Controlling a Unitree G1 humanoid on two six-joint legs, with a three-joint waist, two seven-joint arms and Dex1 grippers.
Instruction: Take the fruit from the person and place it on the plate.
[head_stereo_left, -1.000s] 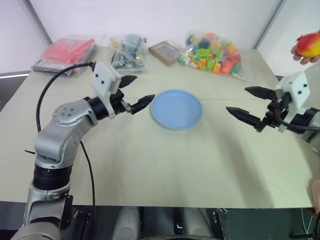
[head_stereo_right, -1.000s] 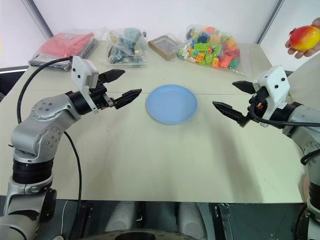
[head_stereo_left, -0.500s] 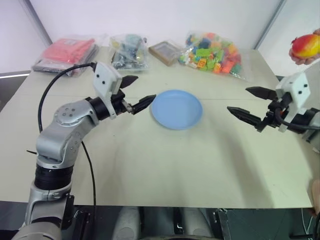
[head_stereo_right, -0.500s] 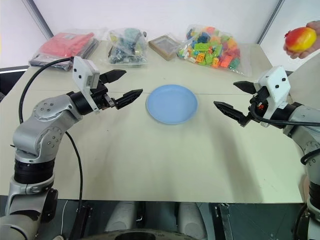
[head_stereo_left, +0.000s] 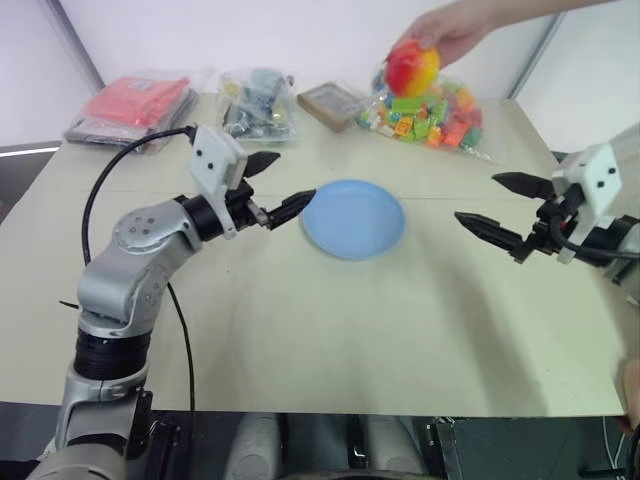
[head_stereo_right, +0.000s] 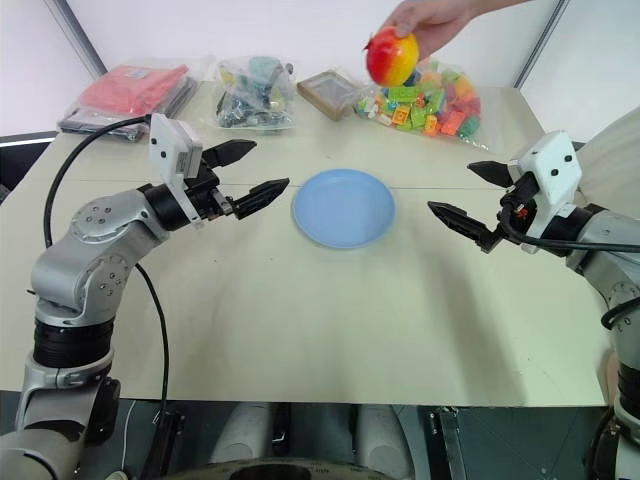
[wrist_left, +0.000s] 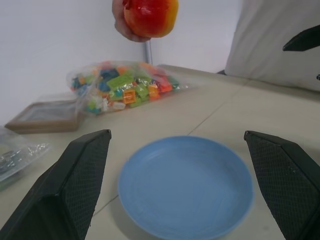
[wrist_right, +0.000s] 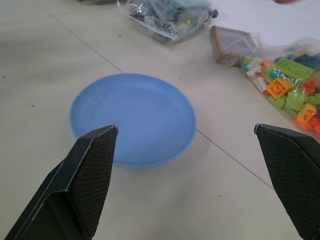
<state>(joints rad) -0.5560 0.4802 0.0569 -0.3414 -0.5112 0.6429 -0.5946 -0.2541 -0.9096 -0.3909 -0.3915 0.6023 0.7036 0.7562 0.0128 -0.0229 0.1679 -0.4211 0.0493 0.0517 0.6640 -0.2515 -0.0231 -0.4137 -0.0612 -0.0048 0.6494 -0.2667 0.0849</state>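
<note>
Head stereo pair looking forward and down from above and behind both arms, taking in the whole table (head_stereo_left: 330, 330). Left wrist view low and close, facing along its fingers (wrist_left: 75, 185) over the plate (wrist_left: 186, 186) just ahead; right wrist view likewise. Plate and block bag (wrist_right: 290, 80) beyond it shared by all.
</note>
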